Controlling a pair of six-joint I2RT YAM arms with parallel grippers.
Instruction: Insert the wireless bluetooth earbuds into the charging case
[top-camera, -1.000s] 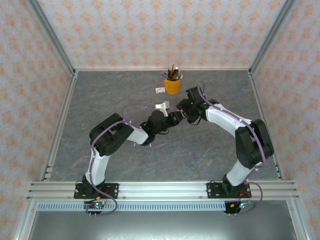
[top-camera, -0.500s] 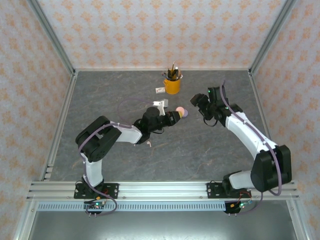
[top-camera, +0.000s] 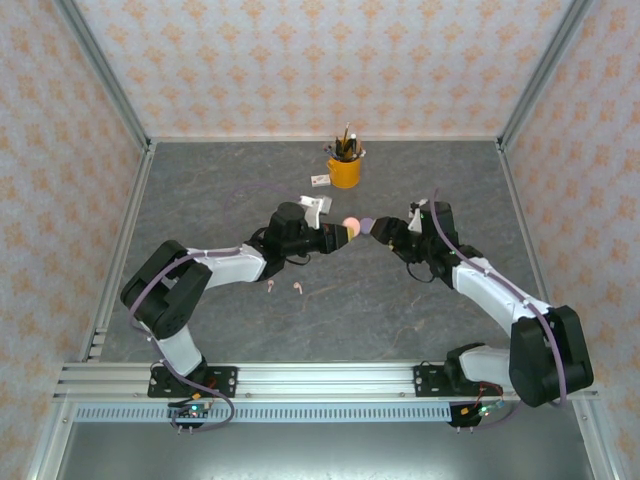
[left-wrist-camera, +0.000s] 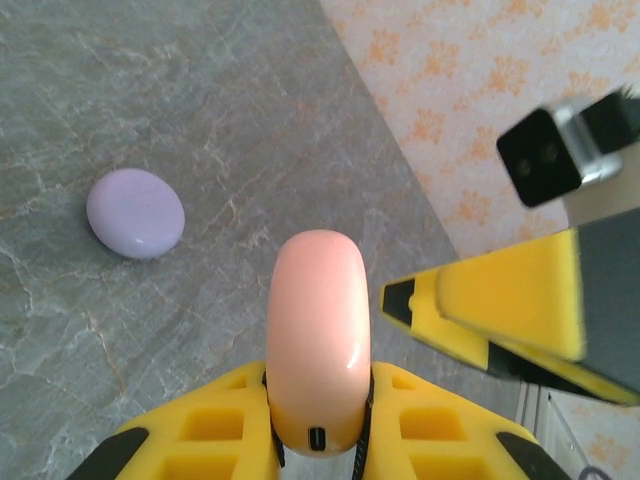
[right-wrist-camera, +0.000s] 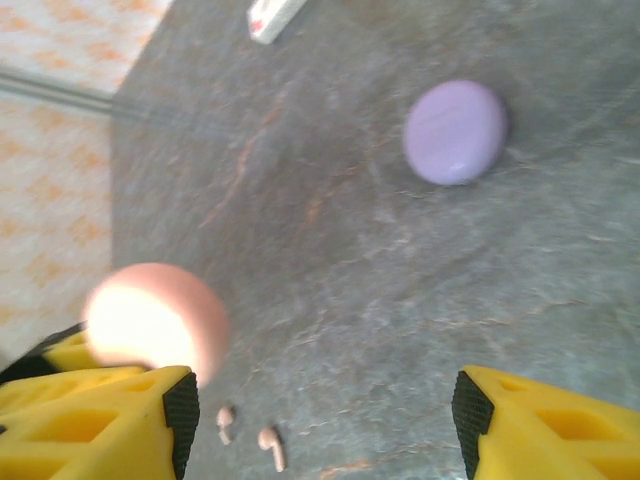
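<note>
My left gripper (top-camera: 338, 233) is shut on the pink round charging case (left-wrist-camera: 318, 335), holding it edge-up above the table; the case is closed. The lilac round case (left-wrist-camera: 135, 212) lies closed on the table just beyond it (top-camera: 367, 224). My right gripper (right-wrist-camera: 320, 425) is open and empty, hovering close to the right of the pink case (right-wrist-camera: 155, 322), with one yellow finger (left-wrist-camera: 500, 305) beside it. Two pale pink earbuds (right-wrist-camera: 270, 447) lie loose on the table under the left forearm (top-camera: 297, 287). The lilac earbuds are hidden or out of view.
A yellow cup of pens (top-camera: 345, 168) stands at the back of the table, with a small white item (top-camera: 320, 181) to its left. Patterned walls enclose the grey table (top-camera: 250, 180) on three sides.
The right gripper pulled away from the pink case to the back right, then came back close to it. The left arm rose a little, keeping hold of the pink case.
</note>
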